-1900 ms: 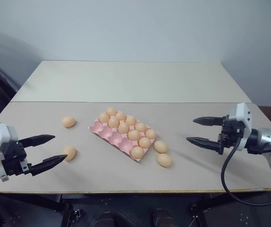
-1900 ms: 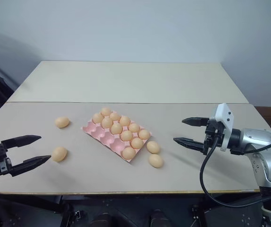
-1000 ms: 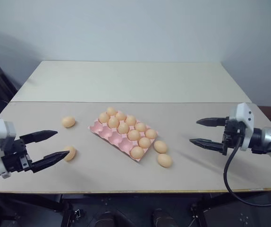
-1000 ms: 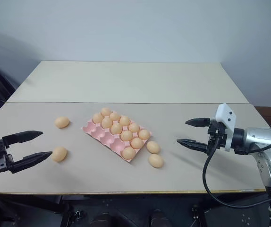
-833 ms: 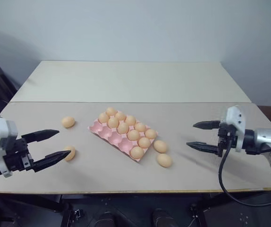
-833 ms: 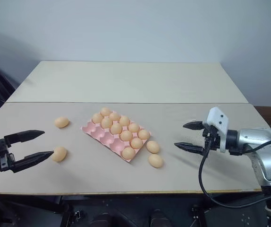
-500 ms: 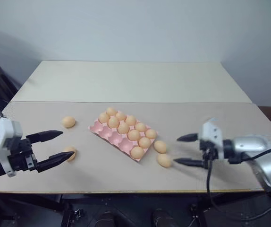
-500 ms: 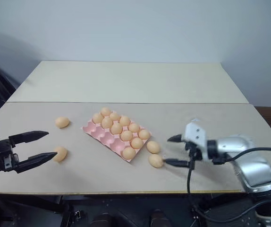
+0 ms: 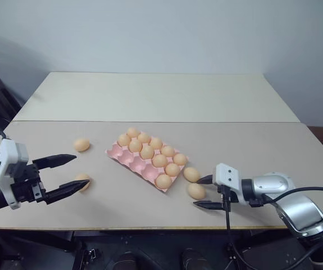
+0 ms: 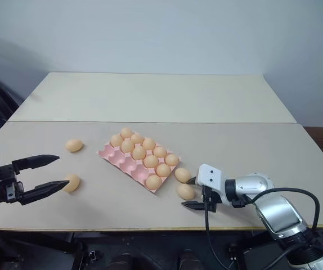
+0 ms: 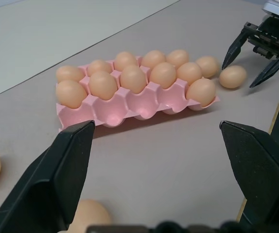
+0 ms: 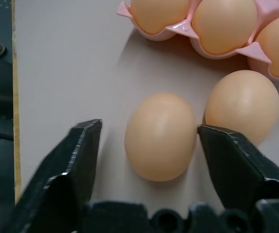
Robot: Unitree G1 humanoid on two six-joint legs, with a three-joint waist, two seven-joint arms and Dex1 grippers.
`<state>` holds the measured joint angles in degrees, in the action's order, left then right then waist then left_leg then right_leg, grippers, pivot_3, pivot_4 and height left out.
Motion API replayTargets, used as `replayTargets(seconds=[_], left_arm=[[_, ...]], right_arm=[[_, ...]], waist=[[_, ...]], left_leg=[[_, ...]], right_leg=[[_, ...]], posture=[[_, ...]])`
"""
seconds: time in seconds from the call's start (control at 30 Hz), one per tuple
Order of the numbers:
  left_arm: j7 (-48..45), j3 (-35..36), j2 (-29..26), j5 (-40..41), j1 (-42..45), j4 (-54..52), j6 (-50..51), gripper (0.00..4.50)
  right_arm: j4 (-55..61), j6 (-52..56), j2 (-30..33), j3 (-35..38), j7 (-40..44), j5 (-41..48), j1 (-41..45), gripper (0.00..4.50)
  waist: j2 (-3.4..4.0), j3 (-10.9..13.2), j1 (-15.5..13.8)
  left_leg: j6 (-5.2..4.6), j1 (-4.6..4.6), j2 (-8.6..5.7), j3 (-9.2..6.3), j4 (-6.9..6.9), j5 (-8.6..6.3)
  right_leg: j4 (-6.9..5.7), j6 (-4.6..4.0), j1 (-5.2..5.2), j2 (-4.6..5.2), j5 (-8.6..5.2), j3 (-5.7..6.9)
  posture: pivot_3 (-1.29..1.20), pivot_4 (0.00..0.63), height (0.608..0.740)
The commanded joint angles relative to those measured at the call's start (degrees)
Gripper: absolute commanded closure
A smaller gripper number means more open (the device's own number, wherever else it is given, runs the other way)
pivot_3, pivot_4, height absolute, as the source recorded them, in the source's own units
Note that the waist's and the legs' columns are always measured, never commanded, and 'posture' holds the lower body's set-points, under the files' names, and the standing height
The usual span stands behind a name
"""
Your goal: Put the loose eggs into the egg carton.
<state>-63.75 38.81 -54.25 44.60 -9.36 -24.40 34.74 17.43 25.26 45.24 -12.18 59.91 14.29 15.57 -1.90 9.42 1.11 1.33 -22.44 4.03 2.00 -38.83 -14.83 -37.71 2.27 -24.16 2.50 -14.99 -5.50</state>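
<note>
Eggs lay in two places: eleven sat in the cups of the pink egg carton (image 9: 146, 160), and four were loose on the worktop (image 9: 251, 146).

Near the front edge, my right gripper (image 9: 204, 192) lay low over the worktop with its jaws partly spread, one finger on each side of the nearer right egg (image 12: 160, 136). In the right wrist view one fingertip (image 12: 212, 133) stood at the egg's side and the other stood a little clear of it; I could not tell whether either touched it. The egg rested on the worktop, not lifted.

Toward the front left corner, my left gripper (image 9: 71, 172) hovered with its jaws spread wide and empty. The front left egg (image 9: 83, 181) lay just beside its lower fingertip.

Farther back, the second right egg (image 9: 191, 174) lay just beside the carton's right end. The carton sat at an angle near the worktop's middle; its front row was empty but for an egg in the right end cup. The rear left egg (image 9: 81, 145) lay to the left of the carton, apart from it.
</note>
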Motion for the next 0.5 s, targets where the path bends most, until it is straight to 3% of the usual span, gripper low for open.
replayTargets(seconds=[0.03,0.13,0.23,0.37,0.5], left_arm=[[-0.2,0.6,-0.5,-0.1,0.3,-1.2,-1.4,0.00],[-0.1,0.9,-0.3,-0.1,0.2,-1.5,-1.4,0.00],[-0.1,1.1,-0.2,-0.1,-0.2,-1.7,-1.4,0.00],[0.1,1.1,0.2,-0.2,-0.6,-1.9,-1.6,0.00],[0.1,0.9,0.3,-0.2,-0.4,-1.7,-1.8,0.00]], right_arm=[[0.8,0.5,-0.3,0.2,0.0,0.0,1.1,2.09],[0.8,0.4,-0.1,0.6,0.0,0.0,1.1,2.89],[0.7,0.4,0.5,2.7,1.1,2.0,1.2,3.28],[0.3,0.6,0.7,5.9,2.5,4.8,2.7,3.28],[0.8,3.7,-3.1,9.0,2.3,12.0,8.7,3.28]], waist=[[0.00,0.0,0.0],[0.00,0.0,-0.1],[0.00,0.0,-0.1],[0.00,0.0,-0.1],[0.00,0.0,0.4]], left_leg=[[0.00,0.00,0.00,0.00,0.00,0.00],[0.00,-0.01,0.00,0.00,0.00,0.00],[0.00,-0.01,0.00,0.00,0.00,0.00],[0.00,-0.01,0.00,0.00,0.00,0.00],[0.00,0.01,0.01,0.00,0.01,0.00]], right_leg=[[0.00,0.00,0.00,0.00,0.00,0.00],[0.03,0.00,0.01,0.01,0.00,0.00],[0.02,0.00,0.01,0.00,0.00,0.00],[0.02,0.00,0.01,0.00,0.00,0.00],[-0.02,0.00,0.00,-0.01,0.00,-0.01]], posture=[[0.00,0.150,0.740],[0.00,0.150,0.740],[0.00,0.150,0.740],[0.00,0.150,0.740],[0.00,0.150,0.740]])
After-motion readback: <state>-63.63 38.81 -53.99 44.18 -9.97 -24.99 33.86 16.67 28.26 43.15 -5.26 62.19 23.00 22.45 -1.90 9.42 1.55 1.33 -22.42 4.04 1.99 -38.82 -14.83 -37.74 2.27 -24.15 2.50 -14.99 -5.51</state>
